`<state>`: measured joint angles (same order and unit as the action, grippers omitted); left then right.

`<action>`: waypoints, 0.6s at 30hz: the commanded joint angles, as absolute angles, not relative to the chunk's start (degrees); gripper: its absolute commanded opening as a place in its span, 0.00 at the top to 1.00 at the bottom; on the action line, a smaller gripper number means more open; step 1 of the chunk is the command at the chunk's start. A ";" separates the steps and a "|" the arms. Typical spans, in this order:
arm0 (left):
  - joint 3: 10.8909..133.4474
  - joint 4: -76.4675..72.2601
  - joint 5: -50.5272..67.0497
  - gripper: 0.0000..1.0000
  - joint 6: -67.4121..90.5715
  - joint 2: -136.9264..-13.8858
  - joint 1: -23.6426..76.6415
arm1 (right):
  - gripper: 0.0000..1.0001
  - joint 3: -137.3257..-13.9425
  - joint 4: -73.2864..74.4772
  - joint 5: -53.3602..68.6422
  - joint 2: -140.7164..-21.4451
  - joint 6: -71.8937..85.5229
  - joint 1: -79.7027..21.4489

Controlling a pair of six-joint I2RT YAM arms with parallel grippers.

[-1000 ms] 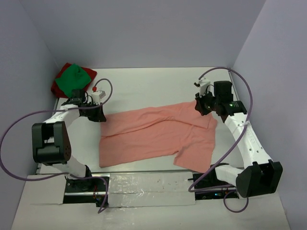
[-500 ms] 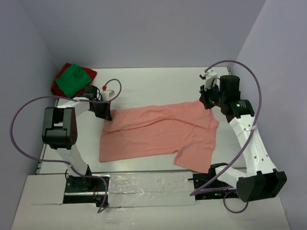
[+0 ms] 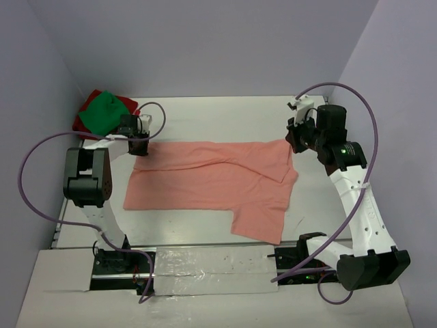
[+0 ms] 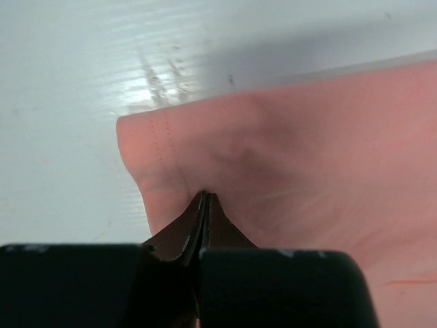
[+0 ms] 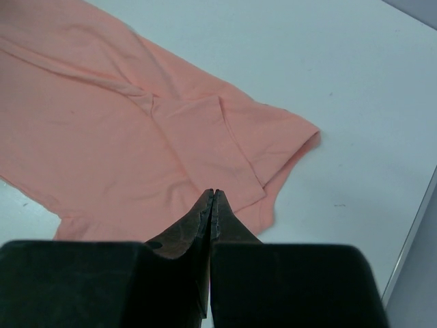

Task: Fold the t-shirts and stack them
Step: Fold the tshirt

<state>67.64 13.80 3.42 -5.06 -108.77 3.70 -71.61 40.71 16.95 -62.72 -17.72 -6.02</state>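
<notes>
The large salmon-pink t-shirt (image 3: 205,178) lies spread across the middle of the white table, its far edge pulled straight by my left gripper. My left gripper (image 3: 138,146) is shut on the shirt's far left corner; in the left wrist view the cloth (image 4: 307,150) puckers at the shut tips (image 4: 205,195). My right gripper (image 3: 292,140) is shut on nothing, high above the right end of the shirt (image 5: 102,123). The bright green t-shirt (image 3: 102,113) lies on the dark red one (image 3: 83,113) at the far left corner.
The white table (image 3: 218,116) is enclosed by pale purple walls at the back and both sides. A shiny metal strip (image 3: 205,263) runs along the near edge between the arm bases. Cables loop from both arms.
Both grippers moved toward the far side, the left one also further left and dragging the salmon shirt left and back. Its far edge went from slanted and wrinkled to straight.
</notes>
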 commanded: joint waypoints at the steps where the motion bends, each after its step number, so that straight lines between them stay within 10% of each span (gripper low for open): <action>1: 69.26 10.37 -2.03 1.00 -3.34 -110.39 2.81 | 1.00 -71.19 40.34 16.70 -60.21 -17.05 -6.33; 6: 66.89 8.36 -0.53 0.96 -2.11 -105.75 2.99 | 0.97 -68.21 39.99 17.66 -61.08 -18.72 -6.33; 10: 62.15 6.07 3.24 0.49 -2.98 -94.51 3.16 | 0.70 -63.82 39.11 18.71 -61.79 -22.40 -6.68; 18: 64.42 20.61 9.49 0.32 -5.18 -75.59 3.16 | 0.55 -59.24 48.77 24.52 -61.70 -32.69 -11.33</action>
<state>62.06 12.67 6.15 -3.81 -78.00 3.27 -59.83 44.16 21.06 -62.08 -27.20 -8.29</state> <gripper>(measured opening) 0.676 0.442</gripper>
